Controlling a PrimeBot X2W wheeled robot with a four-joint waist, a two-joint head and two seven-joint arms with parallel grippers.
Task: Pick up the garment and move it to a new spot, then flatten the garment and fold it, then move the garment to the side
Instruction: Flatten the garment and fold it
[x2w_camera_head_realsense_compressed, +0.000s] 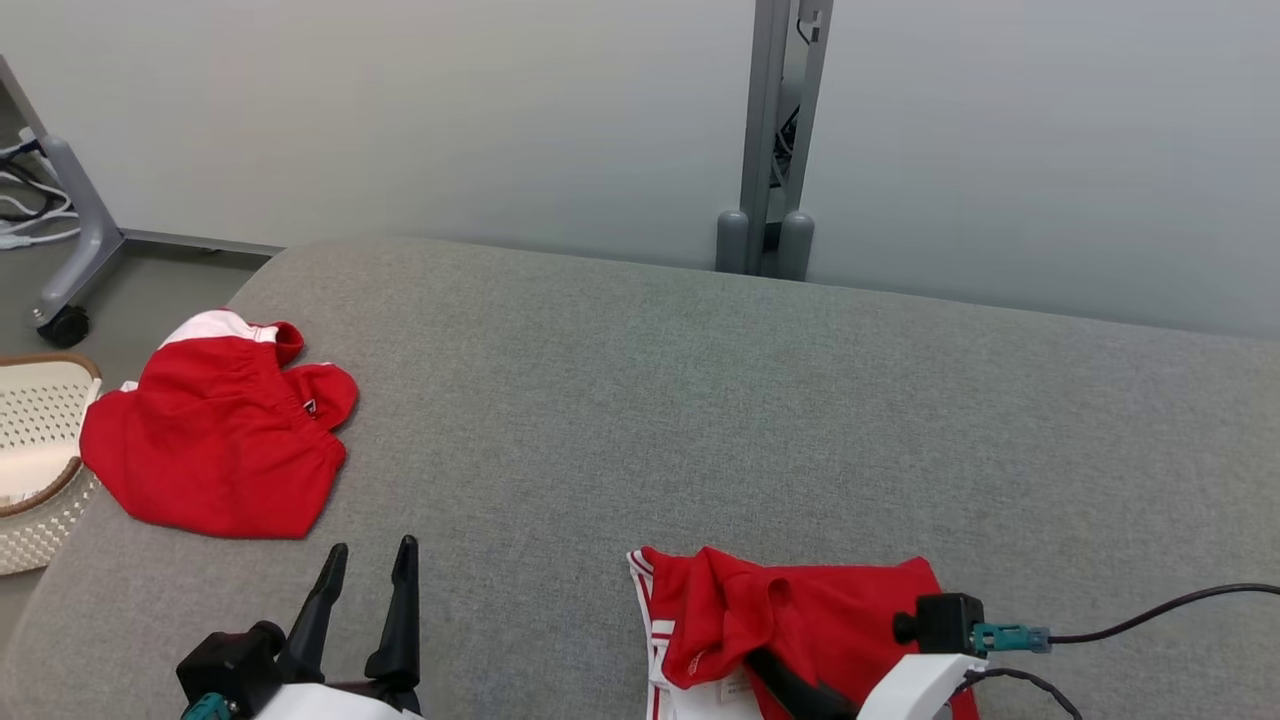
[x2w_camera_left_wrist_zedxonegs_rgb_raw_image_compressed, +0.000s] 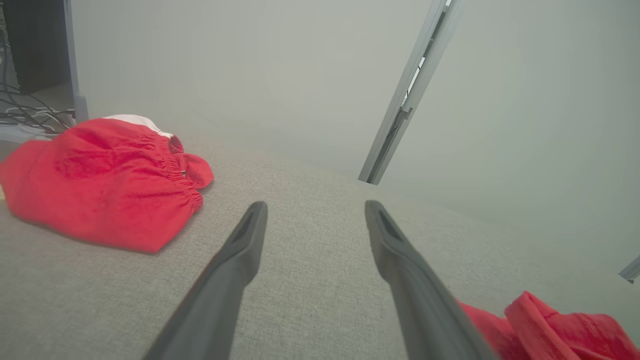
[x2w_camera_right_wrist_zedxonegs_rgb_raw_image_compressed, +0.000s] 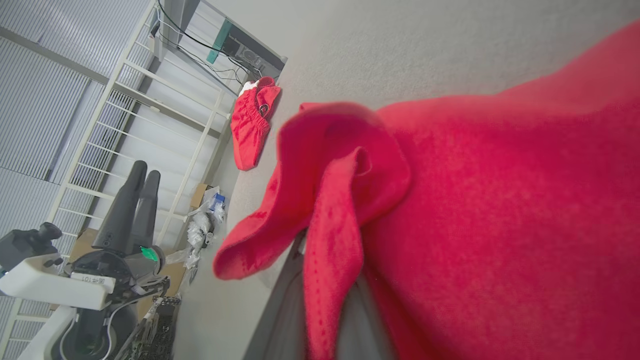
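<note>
The task seems well along: the partly folded red garment lies at the near edge of the grey surface, one fold pinched in the closed right gripper; the left gripper hovers open, empty; finishing the fold and moving the garment to the side remain.

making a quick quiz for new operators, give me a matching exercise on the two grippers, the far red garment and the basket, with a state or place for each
Things:
1. left gripper
2. right gripper
3. far red garment
4. white basket

States or places:
a. beside the left edge of the grey surface
b. open, holding nothing
c. lying untouched at the surface's left side
d. pinching a fold of the near red garment

Pairs: 1-b, 2-d, 3-c, 4-a
</note>
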